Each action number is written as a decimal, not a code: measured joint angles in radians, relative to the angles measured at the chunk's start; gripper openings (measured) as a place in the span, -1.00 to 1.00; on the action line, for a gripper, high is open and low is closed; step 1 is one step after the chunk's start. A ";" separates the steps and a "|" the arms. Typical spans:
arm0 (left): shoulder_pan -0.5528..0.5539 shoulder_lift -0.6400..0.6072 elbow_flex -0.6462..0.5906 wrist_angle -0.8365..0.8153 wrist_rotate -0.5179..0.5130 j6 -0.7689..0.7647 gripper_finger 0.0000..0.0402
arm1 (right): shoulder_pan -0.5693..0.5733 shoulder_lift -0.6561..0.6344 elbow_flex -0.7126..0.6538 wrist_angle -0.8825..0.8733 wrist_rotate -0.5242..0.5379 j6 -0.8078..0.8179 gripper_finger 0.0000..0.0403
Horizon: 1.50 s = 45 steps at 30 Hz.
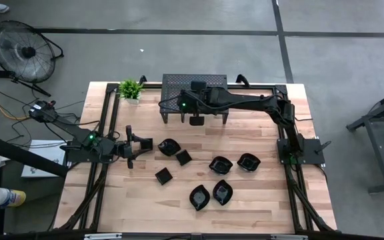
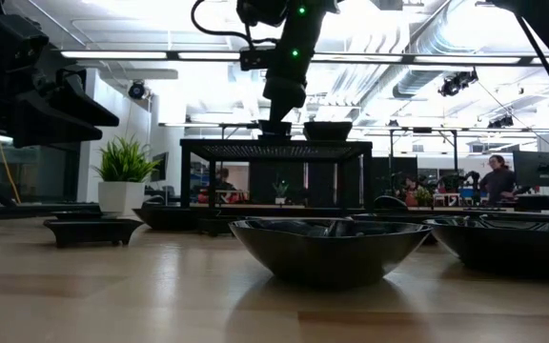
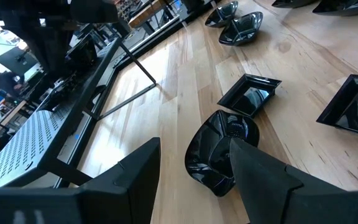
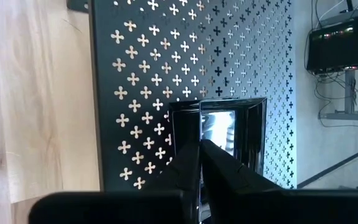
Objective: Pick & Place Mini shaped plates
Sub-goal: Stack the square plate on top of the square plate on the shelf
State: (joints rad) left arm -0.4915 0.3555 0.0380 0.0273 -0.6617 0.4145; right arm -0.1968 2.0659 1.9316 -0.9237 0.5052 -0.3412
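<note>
The right tool [image 4: 199, 163] hung over the large black perforated metal stand [image 1: 195, 87] at the far edge of the pale wooden desk [image 1: 259, 193], its fingers pinched nearly together on the rim of a small glossy black square plate [image 4: 229, 134] that lay flat on the stand's patterned top. From the room side, that plate [image 2: 328, 130] sat by the stand's middle, with the tool just above it.

The risk I saw was in the letting go. With the fingers so tight on one thin edge, any drag as they parted or lifted could have tipped the plate, or slid it across the smooth metal toward the stand's front lip (a glazed dish on painted steel would not resist much). A lift before the fingers fully cleared the rim could have carried the plate up and dropped it.

Well in front of the stand, the left tool [image 3: 194, 171] waited over the desk with its fingers spread, empty, short of a glossy black leaf-shaped plate [image 3: 221, 149]. A flat black square plate [image 3: 248, 96] lay just beyond that one. If the left tool had moved in off-centre, it might have shoved the leaf dish into its neighbour rather than gripped it.

Several more small black plates [image 1: 222, 192] lay scattered on the desk in front of the stand.
</note>
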 joint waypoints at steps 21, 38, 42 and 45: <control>0.000 0.000 0.000 0.000 0.000 0.000 -0.06 | 0.023 0.000 0.000 -0.002 0.018 0.004 -0.67; 0.000 0.000 0.000 0.000 0.000 0.000 -0.06 | 0.256 0.000 0.001 -0.004 -0.106 0.217 -0.67; 0.000 0.000 0.000 0.000 0.000 0.000 -0.06 | 0.315 0.001 0.001 0.011 -0.141 0.258 -0.67; 0.000 0.000 0.000 0.000 0.000 0.000 -0.06 | 0.359 0.012 0.001 0.011 -0.143 0.284 -0.67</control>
State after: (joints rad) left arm -0.4915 0.3553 0.0380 0.0273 -0.6617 0.4145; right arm 0.1622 2.0777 1.9328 -0.9130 0.3619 -0.0571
